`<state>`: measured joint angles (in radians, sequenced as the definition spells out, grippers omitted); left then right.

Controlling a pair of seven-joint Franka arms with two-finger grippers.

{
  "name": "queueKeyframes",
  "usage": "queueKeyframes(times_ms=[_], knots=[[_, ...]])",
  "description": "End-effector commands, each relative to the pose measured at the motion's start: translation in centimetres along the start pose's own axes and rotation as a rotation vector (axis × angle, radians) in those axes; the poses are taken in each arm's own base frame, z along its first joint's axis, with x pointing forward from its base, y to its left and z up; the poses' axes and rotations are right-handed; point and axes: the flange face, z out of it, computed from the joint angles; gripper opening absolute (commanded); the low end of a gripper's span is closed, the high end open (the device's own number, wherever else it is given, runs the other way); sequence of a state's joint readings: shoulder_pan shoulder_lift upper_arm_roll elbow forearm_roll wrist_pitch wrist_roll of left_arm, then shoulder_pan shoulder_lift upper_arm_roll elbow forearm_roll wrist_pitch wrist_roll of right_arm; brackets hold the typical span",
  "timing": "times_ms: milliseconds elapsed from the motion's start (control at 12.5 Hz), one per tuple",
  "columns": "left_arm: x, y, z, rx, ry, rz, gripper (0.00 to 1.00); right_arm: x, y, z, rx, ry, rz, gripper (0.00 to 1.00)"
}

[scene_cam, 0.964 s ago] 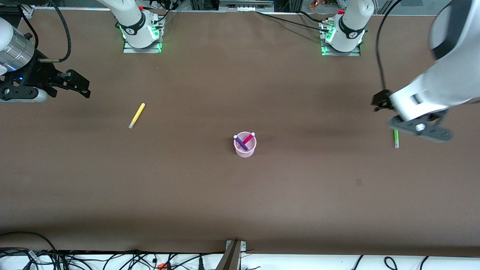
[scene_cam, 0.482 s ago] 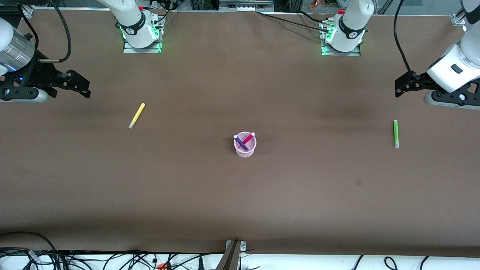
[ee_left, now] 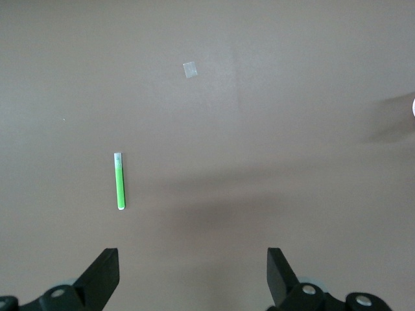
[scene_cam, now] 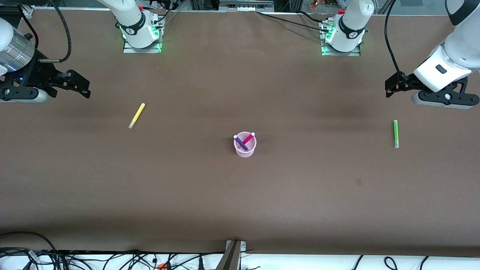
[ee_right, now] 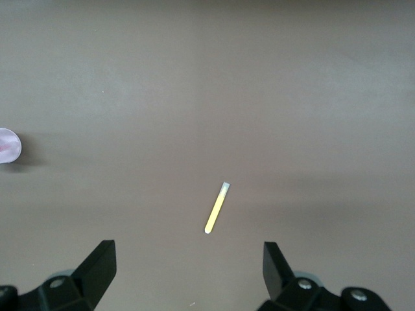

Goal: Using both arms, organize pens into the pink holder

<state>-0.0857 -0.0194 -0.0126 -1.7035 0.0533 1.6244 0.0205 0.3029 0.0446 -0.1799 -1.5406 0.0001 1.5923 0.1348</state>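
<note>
The pink holder point(scene_cam: 245, 145) stands mid-table with the purple pen point(scene_cam: 240, 143) and the magenta pen point(scene_cam: 248, 138) leaning in it. The yellow pen point(scene_cam: 137, 115) lies flat toward the right arm's end and shows in the right wrist view point(ee_right: 216, 208). The green pen point(scene_cam: 395, 133) lies flat toward the left arm's end and shows in the left wrist view point(ee_left: 120, 181). My left gripper point(scene_cam: 390, 89) point(ee_left: 192, 275) is open and empty over bare table near the green pen. My right gripper point(scene_cam: 85, 90) point(ee_right: 188, 269) is open and empty, waiting over bare table near the yellow pen.
A small square patch point(scene_cam: 359, 182) point(ee_left: 190, 69) marks the brown table cover nearer the front camera than the green pen. The holder's edge shows in the right wrist view point(ee_right: 8, 146). Cables lie along the table's front edge.
My left arm has moved level away from over the green pen and pulled back toward its own end of the table, uncovering the pen. The right arm and all pens have not moved.
</note>
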Motion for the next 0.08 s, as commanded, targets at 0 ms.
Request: queueKeyframes(times_ms=[0], knots=[[-0.39, 0.05, -0.23, -0.013, 0.0, -0.015, 1.0, 0.07, -0.01, -0.39, -0.007, 0.006, -0.006, 1.0]])
